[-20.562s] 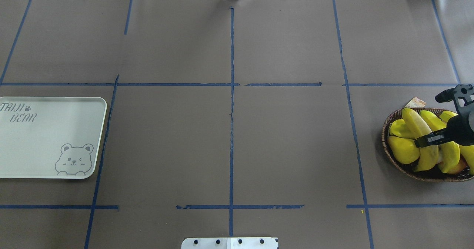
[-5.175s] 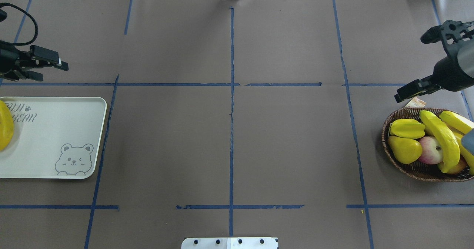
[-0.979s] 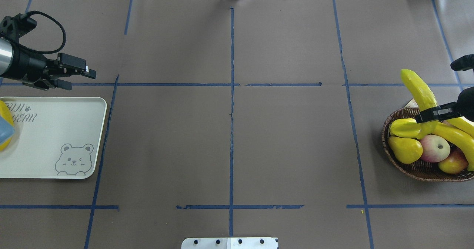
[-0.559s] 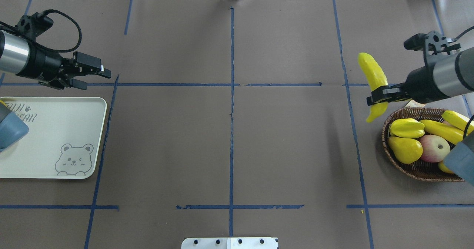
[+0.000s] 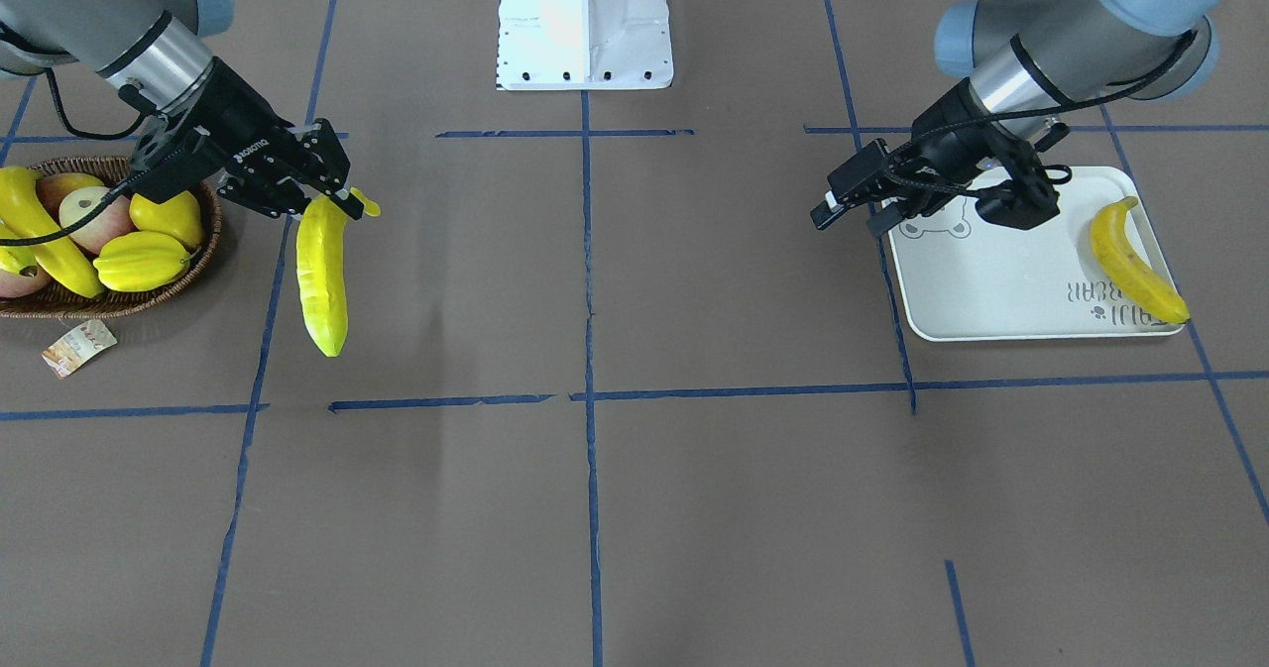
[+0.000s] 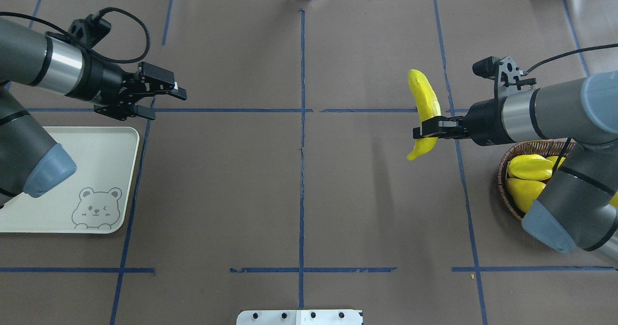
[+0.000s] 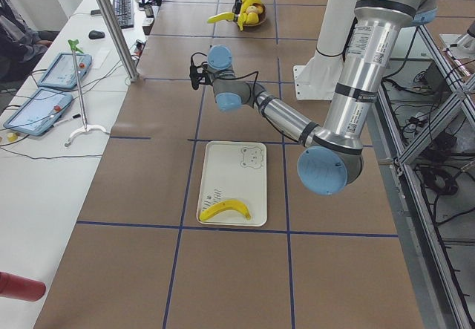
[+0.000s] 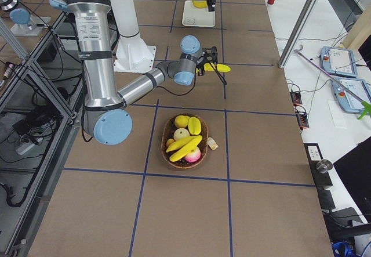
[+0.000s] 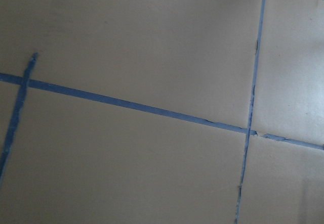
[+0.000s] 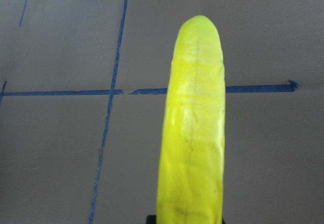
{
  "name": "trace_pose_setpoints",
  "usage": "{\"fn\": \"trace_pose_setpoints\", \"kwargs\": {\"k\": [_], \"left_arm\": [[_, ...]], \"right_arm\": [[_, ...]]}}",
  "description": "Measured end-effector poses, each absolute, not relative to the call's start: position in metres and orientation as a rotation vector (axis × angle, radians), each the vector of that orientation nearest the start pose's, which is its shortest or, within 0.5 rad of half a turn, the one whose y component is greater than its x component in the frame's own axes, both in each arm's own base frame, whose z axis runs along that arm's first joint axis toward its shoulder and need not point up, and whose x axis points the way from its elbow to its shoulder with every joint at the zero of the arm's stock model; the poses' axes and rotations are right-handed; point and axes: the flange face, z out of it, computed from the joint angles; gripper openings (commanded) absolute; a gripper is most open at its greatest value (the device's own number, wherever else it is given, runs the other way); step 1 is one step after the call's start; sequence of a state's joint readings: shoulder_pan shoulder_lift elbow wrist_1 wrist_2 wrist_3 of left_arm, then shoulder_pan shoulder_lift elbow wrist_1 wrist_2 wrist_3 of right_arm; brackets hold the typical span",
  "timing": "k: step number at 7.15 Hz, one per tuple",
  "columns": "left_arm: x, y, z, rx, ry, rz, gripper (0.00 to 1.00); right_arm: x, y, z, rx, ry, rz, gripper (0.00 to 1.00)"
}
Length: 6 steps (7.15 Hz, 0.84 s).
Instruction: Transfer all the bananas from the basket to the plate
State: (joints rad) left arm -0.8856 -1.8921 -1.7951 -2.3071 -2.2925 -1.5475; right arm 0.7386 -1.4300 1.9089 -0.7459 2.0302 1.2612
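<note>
My right gripper (image 6: 421,131) is shut on a yellow banana (image 6: 423,106) and holds it in the air left of the basket (image 6: 504,162), over the brown table. In the front view this banana (image 5: 323,276) hangs from the gripper (image 5: 332,201). More bananas (image 5: 38,231) lie in the wicker basket (image 5: 119,300) among other fruit. One banana (image 5: 1130,261) lies on the white bear-print plate (image 5: 991,285). My left gripper (image 6: 169,105) is open and empty, just beyond the plate's (image 6: 96,170) far right corner.
The basket also holds a starfruit (image 6: 529,166), a lemon (image 6: 524,193) and apples (image 5: 87,221); a paper tag (image 5: 77,345) lies beside it. Blue tape lines cross the brown table. The robot's white base (image 5: 585,23) stands at the near middle edge.
The right gripper has carried the banana further left, away from the basket. The left arm has reached further right, past the plate's far corner.
</note>
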Motion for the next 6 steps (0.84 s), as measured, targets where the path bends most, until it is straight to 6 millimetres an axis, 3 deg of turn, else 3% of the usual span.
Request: {"fn": "trace_pose_setpoints", "kwargs": {"k": [4,6], "left_arm": [[0.379,-0.470,0.192,-0.068,1.468,-0.359,1.00],[0.424,-0.461,0.161,-0.026,1.496,-0.385,1.00]], "right_arm": [[-0.400,-0.400,0.274,0.358,-1.432,0.166,0.08],[-0.427,-0.386,0.241,0.364,-1.490,0.190,0.09]]}}
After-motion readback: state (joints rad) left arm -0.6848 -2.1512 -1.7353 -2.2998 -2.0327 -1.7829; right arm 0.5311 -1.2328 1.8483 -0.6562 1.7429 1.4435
